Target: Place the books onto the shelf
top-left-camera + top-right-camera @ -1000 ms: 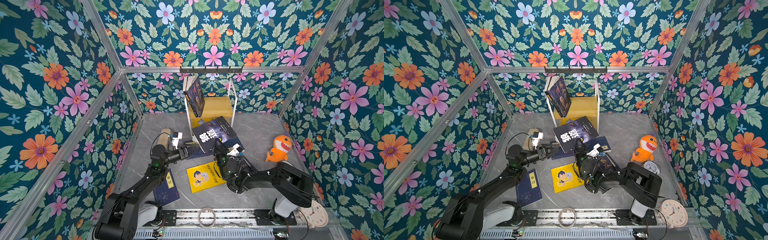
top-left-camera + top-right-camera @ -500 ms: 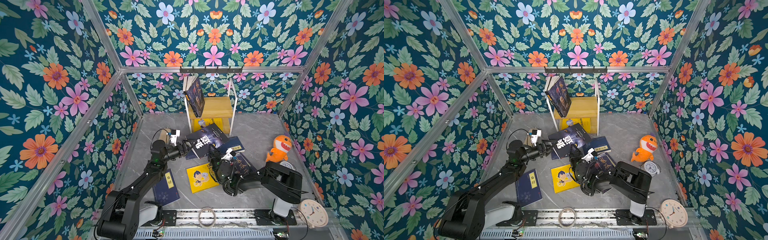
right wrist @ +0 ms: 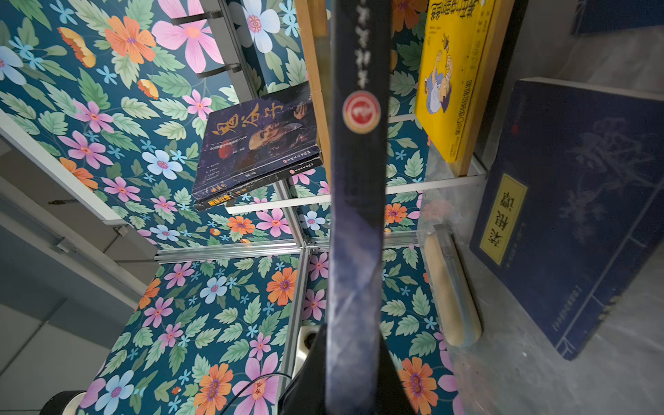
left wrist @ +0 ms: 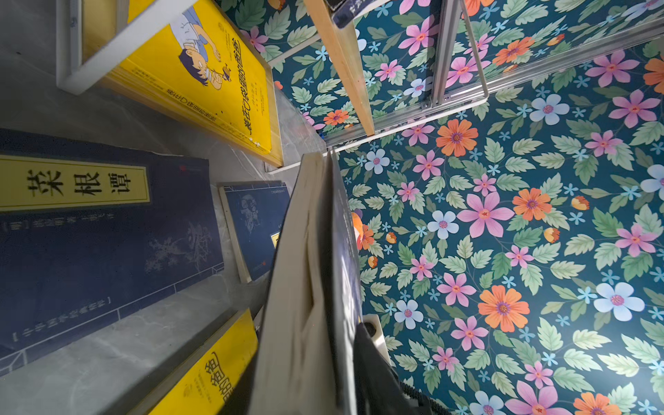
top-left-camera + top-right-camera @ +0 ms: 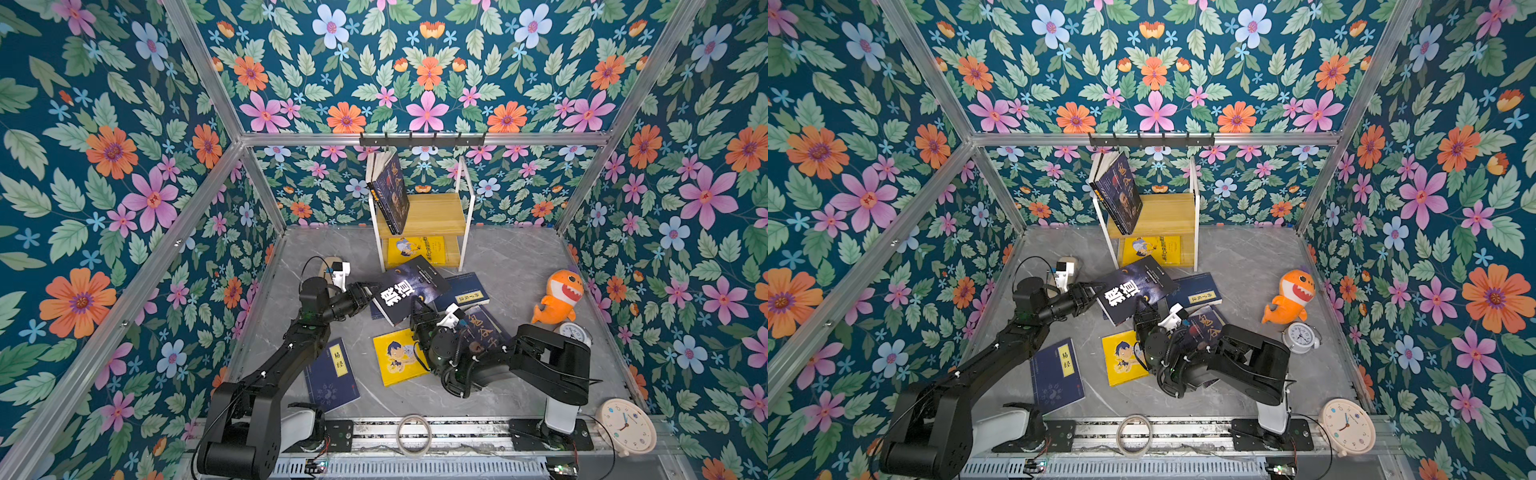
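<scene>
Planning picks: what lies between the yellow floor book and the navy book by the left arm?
Bare tabletop only, between yellow book and navy book, in both top views.

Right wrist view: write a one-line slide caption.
Right gripper grips a dark book, spine to camera, facing the shelf: leaning books on its upper board, a yellow book below.

Orange shark plush (image 5: 559, 297) on the table's (image 5: 519, 266) right side, just beside a small alarm clock (image 5: 575, 332); cream wall clock (image 5: 625, 428) and tape ring (image 5: 412, 430) at front edge; black hook rail (image 5: 422, 140) behind.
</scene>
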`<state>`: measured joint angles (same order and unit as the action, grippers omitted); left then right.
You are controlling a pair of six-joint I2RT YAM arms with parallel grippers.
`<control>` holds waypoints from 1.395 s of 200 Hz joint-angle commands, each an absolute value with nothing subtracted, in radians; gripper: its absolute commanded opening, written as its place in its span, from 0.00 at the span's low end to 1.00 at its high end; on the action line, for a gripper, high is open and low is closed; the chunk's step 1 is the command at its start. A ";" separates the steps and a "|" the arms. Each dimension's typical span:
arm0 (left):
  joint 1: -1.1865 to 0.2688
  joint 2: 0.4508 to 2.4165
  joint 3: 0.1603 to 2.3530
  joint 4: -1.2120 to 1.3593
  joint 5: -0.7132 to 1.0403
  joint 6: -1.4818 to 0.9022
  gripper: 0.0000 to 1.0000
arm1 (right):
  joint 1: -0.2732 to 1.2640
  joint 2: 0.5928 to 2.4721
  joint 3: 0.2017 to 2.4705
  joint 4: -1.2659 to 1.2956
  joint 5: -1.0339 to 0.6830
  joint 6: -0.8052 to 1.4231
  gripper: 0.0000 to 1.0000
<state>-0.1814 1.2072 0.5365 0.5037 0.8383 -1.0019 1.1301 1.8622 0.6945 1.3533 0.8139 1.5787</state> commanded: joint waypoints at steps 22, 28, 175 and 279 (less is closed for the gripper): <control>-0.178 1.213 0.546 0.482 0.825 -0.944 0.05 | 1.133 1.830 0.676 1.422 0.805 1.535 0.13; -0.178 1.216 0.547 0.482 0.827 -0.944 0.00 | 1.133 1.831 0.671 1.422 0.810 1.551 0.20; -0.140 1.200 0.608 0.378 0.907 -0.831 0.00 | 1.128 1.490 0.376 1.189 0.996 1.272 0.78; -0.113 1.192 0.656 0.293 0.923 -0.756 0.00 | 0.934 0.865 0.346 0.532 0.767 0.889 0.95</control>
<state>-0.1196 1.1923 0.6392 0.2741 0.8913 -0.7822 0.9688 0.9527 0.3771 0.6029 0.8413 0.9894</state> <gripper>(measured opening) 0.154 0.923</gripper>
